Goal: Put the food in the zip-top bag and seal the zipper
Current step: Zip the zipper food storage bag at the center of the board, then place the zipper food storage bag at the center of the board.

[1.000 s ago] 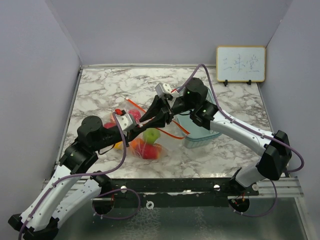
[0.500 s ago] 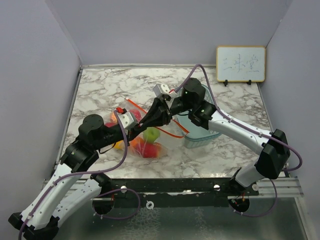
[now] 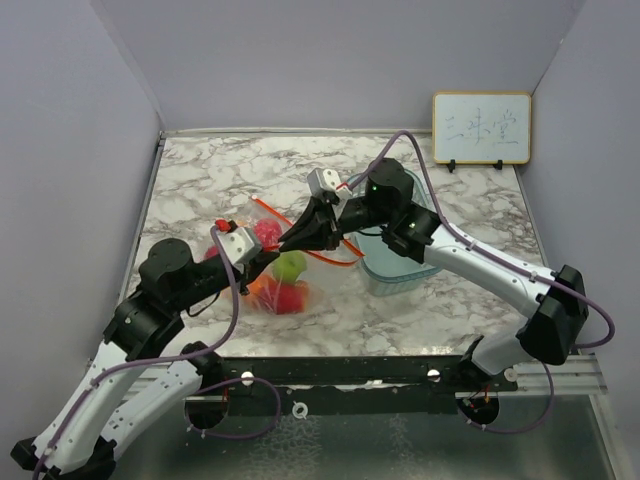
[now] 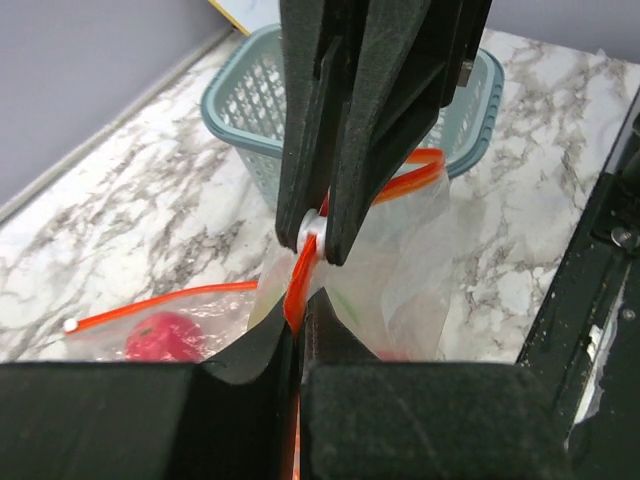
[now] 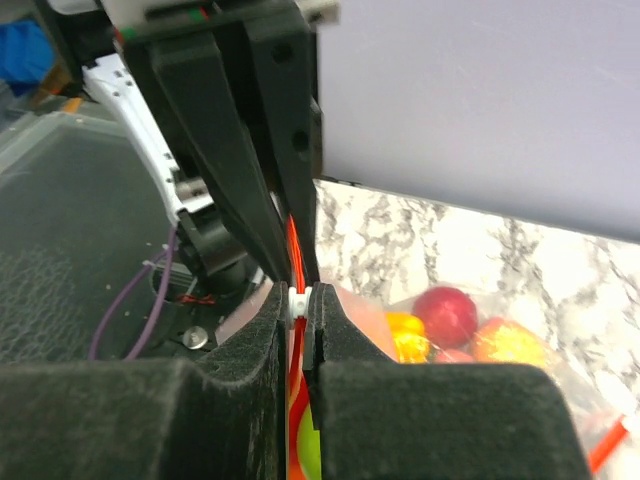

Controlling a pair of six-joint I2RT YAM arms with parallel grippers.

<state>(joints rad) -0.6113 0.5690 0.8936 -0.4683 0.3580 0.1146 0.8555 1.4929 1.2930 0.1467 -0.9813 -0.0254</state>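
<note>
The clear zip-top bag (image 3: 300, 285) hangs lifted off the marble table between my two grippers. The food (image 3: 290, 268) is inside it: red, green, orange and yellow toy pieces. In the right wrist view the food (image 5: 447, 312) shows through the plastic. My left gripper (image 4: 297, 318) is shut on the orange-red zipper (image 4: 296, 285). My right gripper (image 5: 298, 300) is shut on the zipper's white slider (image 5: 299, 300), tip to tip with the left one. In the top view the left gripper (image 3: 281, 249) and the right gripper (image 3: 293, 240) meet on the zipper (image 3: 335, 258).
The teal lattice basket (image 3: 405, 275) stands just right of the bag, under my right arm; it also shows in the left wrist view (image 4: 250, 100). A small whiteboard (image 3: 481, 128) leans on the back wall at the right. Purple walls close in both sides.
My left arm has drawn back to the left and the bag has shifted left with it. My right gripper has stayed on the zipper at about the same place.
</note>
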